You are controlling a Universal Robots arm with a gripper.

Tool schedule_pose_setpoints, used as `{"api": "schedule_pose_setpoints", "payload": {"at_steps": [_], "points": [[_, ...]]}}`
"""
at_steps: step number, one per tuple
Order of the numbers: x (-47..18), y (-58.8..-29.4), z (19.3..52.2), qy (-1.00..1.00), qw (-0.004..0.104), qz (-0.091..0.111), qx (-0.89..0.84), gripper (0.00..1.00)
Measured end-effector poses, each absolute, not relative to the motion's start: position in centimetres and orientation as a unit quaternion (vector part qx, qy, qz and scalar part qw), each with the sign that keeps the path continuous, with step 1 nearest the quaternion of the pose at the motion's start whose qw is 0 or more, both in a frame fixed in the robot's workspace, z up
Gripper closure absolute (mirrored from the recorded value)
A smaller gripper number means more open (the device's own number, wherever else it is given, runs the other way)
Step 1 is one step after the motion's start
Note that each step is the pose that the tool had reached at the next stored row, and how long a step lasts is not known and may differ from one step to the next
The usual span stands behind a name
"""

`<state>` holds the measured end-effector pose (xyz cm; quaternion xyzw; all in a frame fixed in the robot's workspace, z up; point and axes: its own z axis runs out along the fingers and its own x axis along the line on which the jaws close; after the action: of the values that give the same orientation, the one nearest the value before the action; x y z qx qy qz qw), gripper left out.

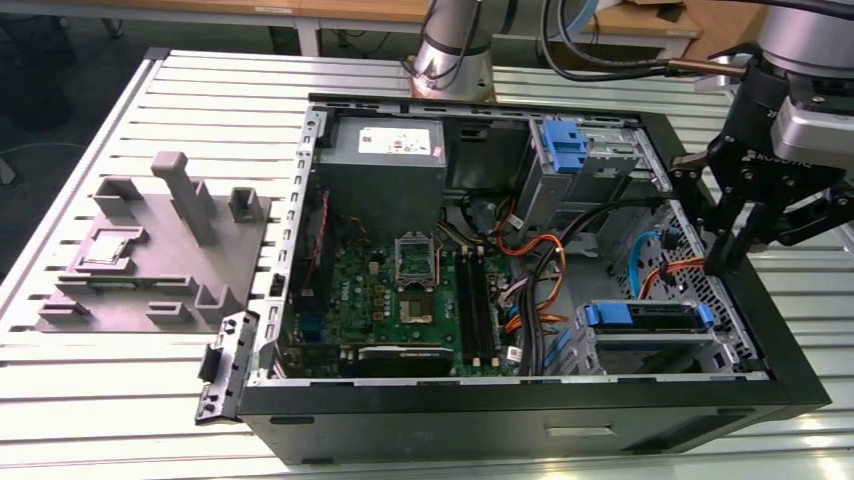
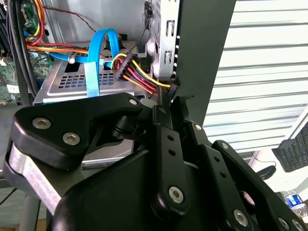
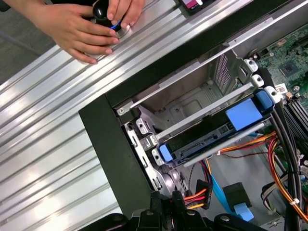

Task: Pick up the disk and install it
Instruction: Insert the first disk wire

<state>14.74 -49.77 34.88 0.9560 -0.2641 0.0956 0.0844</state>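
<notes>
While the black gripper [image 1: 747, 245] hangs over the open computer case's [image 1: 534, 405] wall at the exterior view's right, its matte fingers look drawn together on the connector end of an orange-red power cable. The disk [image 1: 649, 316], blue-framed and flat, sits slotted in the perforated metal drive cage [image 1: 657, 345] inside the case. Two hands [image 3: 91, 26] rest on the ribbed aluminium table [image 3: 48, 144].

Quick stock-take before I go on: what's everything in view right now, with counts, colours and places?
Computer case: one, black, open, on the slatted table.
Disk: one, blue-framed, seated in the case's drive bay, near the exterior view's right.
Motherboard: one, green, on the case floor.
Power supply: one, grey, at the case's far end.
Fixture block: one, grey, at the exterior view's left.
Person's hands: two, on the table.
Tool: one, black, over the case's right wall.
</notes>
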Motion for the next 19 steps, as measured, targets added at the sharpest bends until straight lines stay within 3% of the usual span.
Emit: {"api": "schedule_pose_setpoints", "payload": {"at_steps": [11,19], "points": [[14.77,-49.65,34.93,-0.264,0.091,0.099,0.955,0.76],[14.53,-49.64,34.94,-0.264,0.090,0.104,0.955,0.76]]}}
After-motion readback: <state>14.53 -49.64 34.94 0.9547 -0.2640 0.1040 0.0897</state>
